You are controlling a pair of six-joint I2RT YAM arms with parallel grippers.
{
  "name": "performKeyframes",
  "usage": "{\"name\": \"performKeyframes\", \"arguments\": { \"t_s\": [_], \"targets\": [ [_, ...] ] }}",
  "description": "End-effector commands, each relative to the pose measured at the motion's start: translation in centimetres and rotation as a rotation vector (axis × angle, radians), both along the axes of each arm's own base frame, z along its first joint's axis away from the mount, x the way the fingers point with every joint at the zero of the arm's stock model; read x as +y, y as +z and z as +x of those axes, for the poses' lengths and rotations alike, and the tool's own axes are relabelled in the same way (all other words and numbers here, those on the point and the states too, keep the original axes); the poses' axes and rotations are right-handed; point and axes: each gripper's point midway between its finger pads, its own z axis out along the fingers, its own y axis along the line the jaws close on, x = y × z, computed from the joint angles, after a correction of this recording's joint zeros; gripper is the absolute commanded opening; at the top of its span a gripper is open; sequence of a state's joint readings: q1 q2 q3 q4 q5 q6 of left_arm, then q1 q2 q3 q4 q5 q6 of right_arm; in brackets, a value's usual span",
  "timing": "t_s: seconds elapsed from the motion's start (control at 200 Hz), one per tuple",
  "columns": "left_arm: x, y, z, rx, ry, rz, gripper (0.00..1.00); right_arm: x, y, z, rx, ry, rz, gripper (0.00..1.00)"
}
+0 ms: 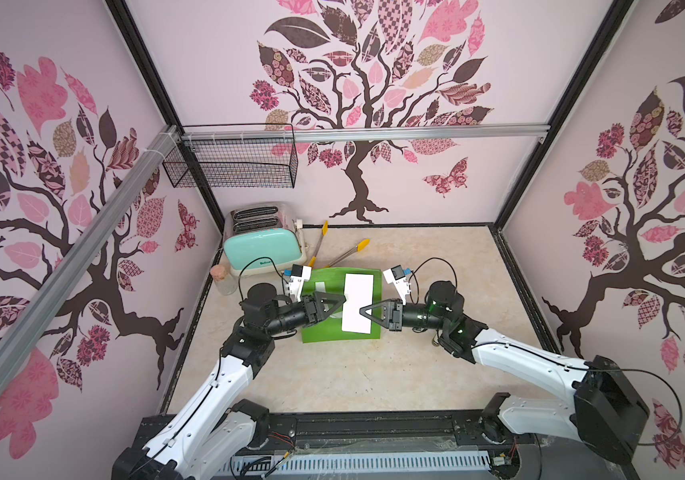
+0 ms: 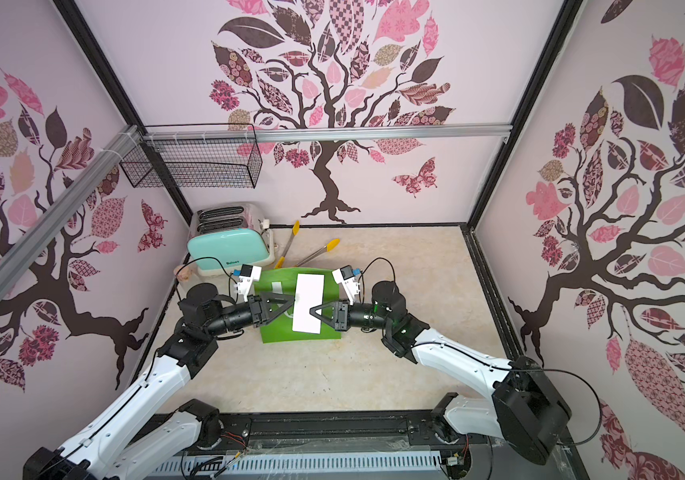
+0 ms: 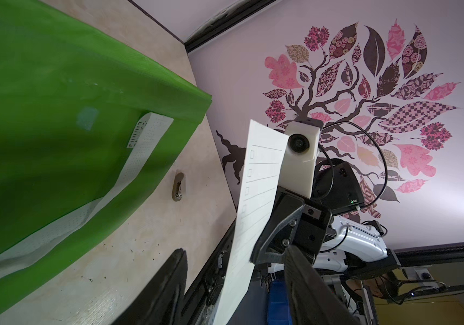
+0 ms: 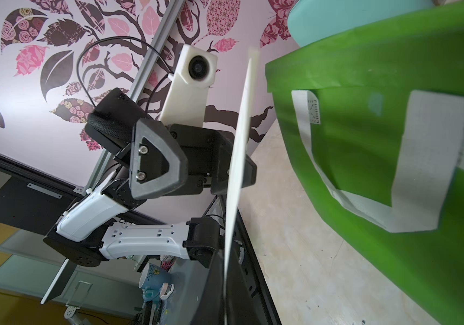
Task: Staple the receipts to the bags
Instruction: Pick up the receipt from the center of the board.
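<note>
The green bag [image 1: 332, 328] lies flat on the table with its white handles [image 3: 140, 149] on top; both top views show it [image 2: 282, 332]. Above it the white receipt [image 1: 358, 301] is held off the bag, and my right gripper [image 1: 362, 311] is shut on its right edge. The right wrist view shows the receipt [image 4: 239, 157] edge-on, pinched between the right gripper's [image 4: 226, 253] jaws. My left gripper [image 1: 343, 298] is open at the receipt's left edge. In the left wrist view the receipt [image 3: 256, 197] stands between the left gripper's [image 3: 233, 250] spread jaws, with a gap on each side.
A mint toaster [image 1: 263, 245] stands at the back left with a corked jar [image 1: 223, 280] beside it. Yellow-tipped tongs [image 1: 345, 253] lie behind the bag. A wire basket [image 1: 232, 160] hangs on the back wall. A small brown metal object [image 3: 178, 187] lies on the table near the bag.
</note>
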State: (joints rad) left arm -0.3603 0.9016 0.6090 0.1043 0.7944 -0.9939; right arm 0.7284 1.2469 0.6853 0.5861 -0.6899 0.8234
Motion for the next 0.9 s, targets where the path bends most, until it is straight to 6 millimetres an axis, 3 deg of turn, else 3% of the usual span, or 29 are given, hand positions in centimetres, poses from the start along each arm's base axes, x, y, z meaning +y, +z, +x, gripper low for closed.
{"name": "performKeyframes", "arguments": {
  "t_s": [0.0,0.075,0.27,0.645,0.79,0.891],
  "targets": [
    [-0.3,0.4,-0.2,-0.030,-0.029,-0.033,0.57,1.2,2.9,-0.6,-0.062,0.055,0.062,0.00],
    [-0.4,0.4,-0.2,-0.023,-0.037,-0.048,0.56,1.6,2.8,-0.5,-0.058,0.061,0.059,0.00],
    [-0.5,1.3,-0.5,-0.038,-0.048,-0.086,0.34,2.1,2.4,-0.5,-0.053,0.075,0.049,0.00],
    [-0.6,2.0,-1.0,-0.057,-0.073,-0.119,0.30,2.1,1.3,-0.1,-0.057,0.054,0.008,0.00],
    [-0.7,1.8,-1.2,-0.050,-0.086,-0.118,0.24,2.2,1.4,0.0,-0.059,0.055,0.008,0.00],
    [-0.6,1.7,-1.2,-0.057,-0.077,-0.113,0.14,2.3,1.2,0.1,-0.060,0.057,0.003,0.00]
  ]
}}
